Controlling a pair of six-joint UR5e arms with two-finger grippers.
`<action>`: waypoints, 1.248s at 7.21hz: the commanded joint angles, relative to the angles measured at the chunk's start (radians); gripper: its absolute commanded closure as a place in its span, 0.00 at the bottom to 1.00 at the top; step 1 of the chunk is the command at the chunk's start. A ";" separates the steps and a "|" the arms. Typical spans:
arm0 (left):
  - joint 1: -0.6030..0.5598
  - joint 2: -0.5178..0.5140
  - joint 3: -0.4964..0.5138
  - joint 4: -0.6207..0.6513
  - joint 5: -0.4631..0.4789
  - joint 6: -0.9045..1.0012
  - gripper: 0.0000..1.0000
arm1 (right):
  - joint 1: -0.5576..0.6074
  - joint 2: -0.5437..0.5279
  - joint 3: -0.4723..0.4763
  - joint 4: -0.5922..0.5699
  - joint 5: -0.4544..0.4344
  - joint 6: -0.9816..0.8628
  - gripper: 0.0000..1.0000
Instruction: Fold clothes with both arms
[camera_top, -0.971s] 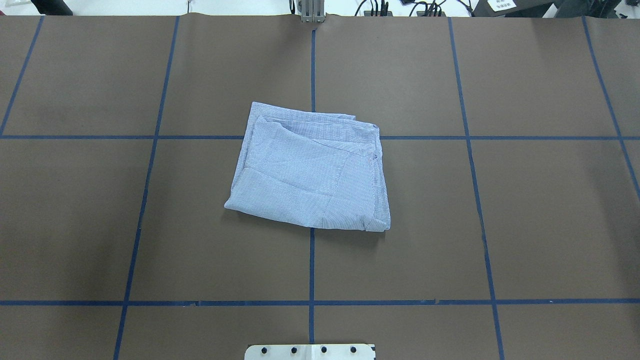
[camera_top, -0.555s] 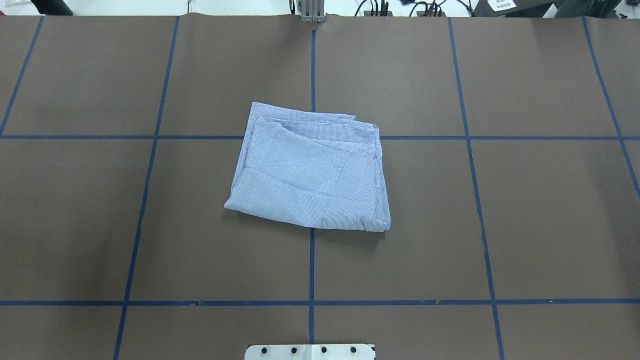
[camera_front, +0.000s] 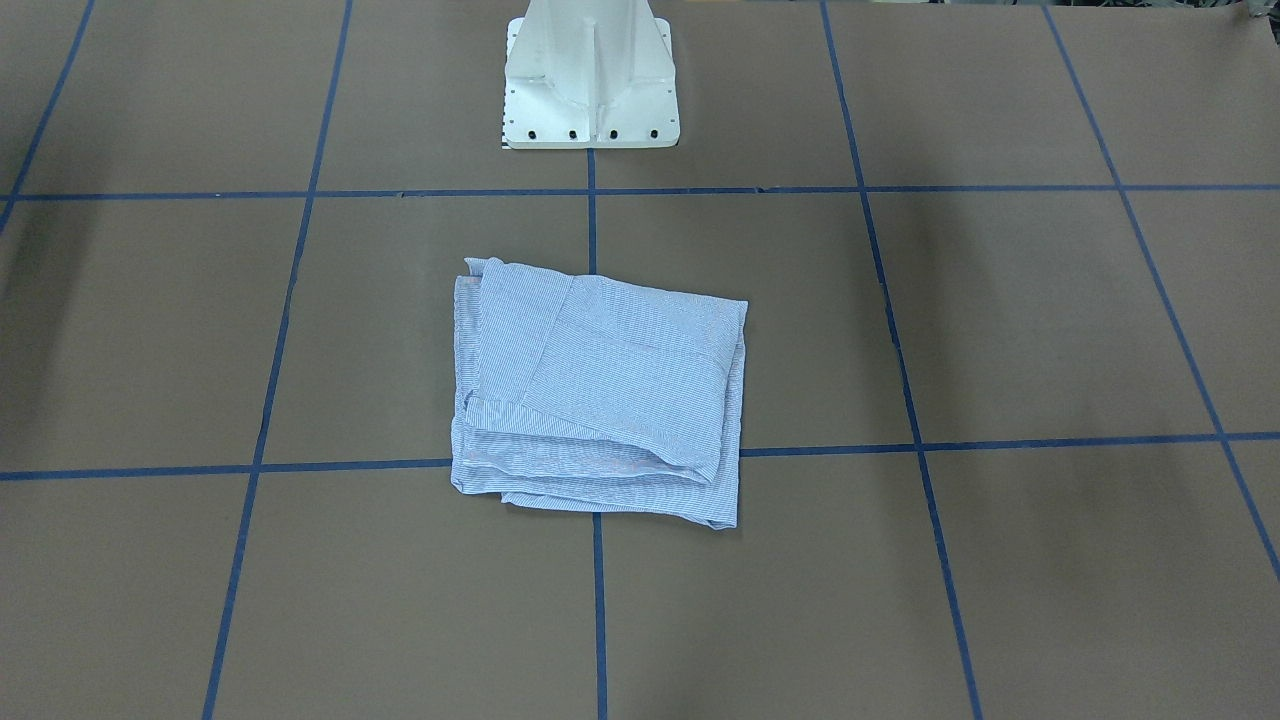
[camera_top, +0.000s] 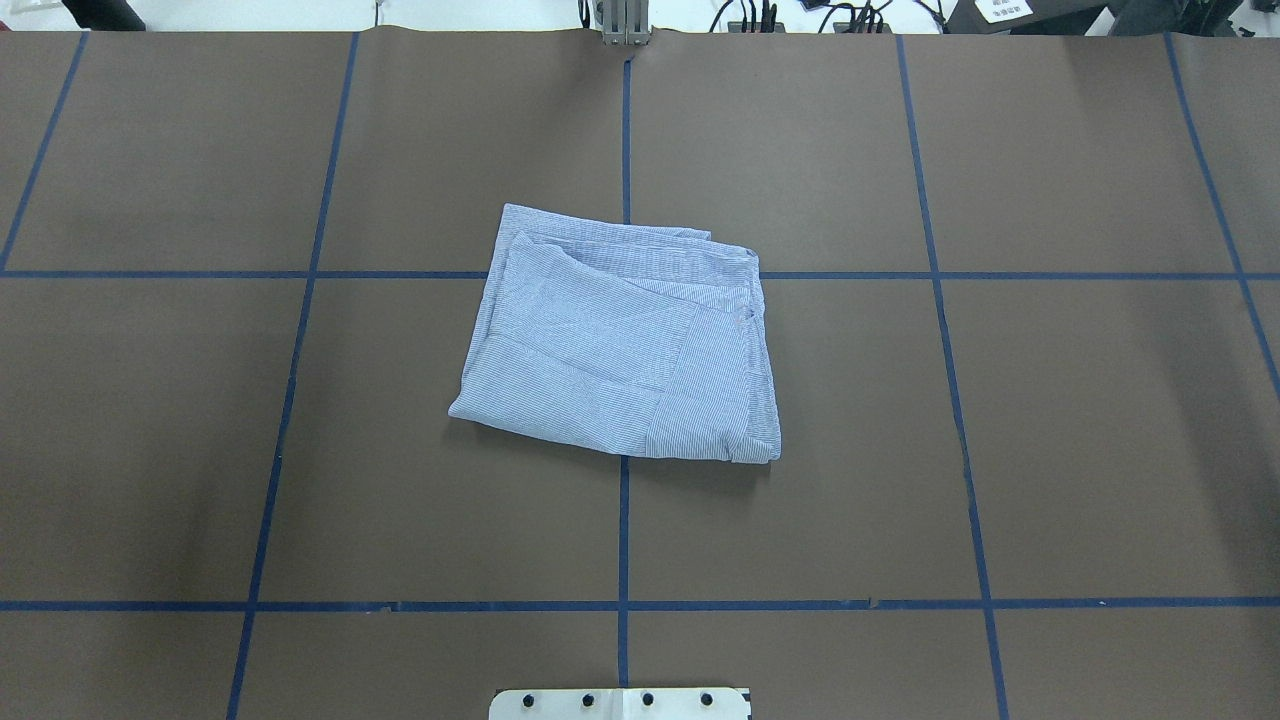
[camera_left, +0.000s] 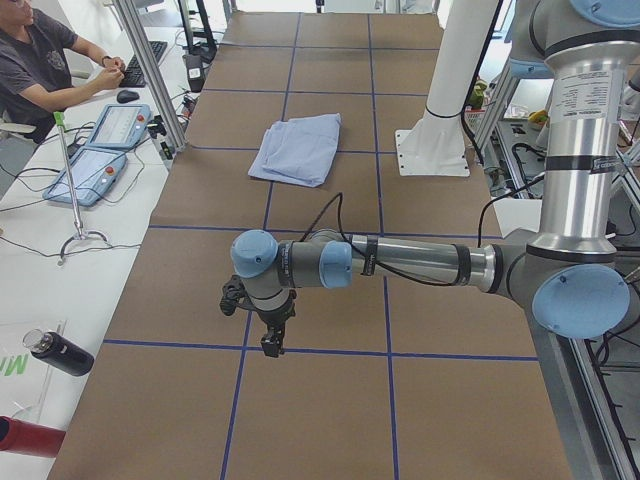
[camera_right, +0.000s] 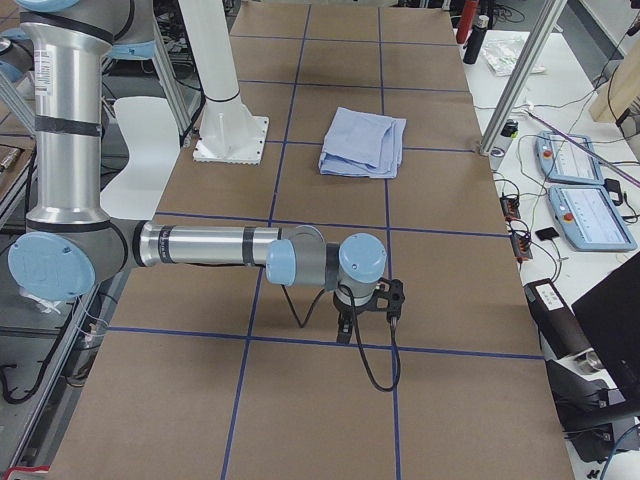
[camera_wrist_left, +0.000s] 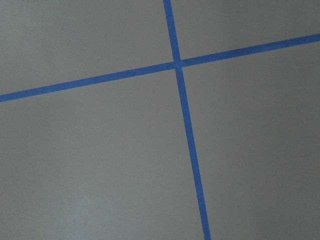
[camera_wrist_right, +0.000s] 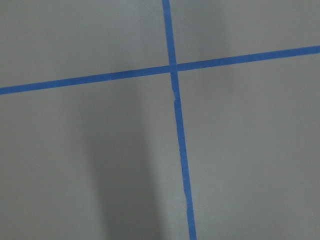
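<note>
Only the right end effector has moved in the last second: the folded shirt lies in the middle of the table, well apart from the left end effector and right end effector, both open, so the folding looks finished.

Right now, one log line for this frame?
shirt folded, flat on table | left gripper clear of shirt, jaws open | right gripper likewise
</note>
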 joint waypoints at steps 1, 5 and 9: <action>0.000 -0.002 -0.001 0.000 0.000 -0.001 0.00 | -0.003 -0.026 0.086 -0.069 -0.047 -0.037 0.00; 0.000 -0.002 0.001 0.000 0.000 -0.002 0.00 | 0.001 -0.053 0.063 -0.068 -0.077 -0.156 0.00; 0.000 0.000 0.001 0.000 0.000 -0.011 0.00 | 0.011 -0.056 0.064 -0.068 -0.072 -0.151 0.00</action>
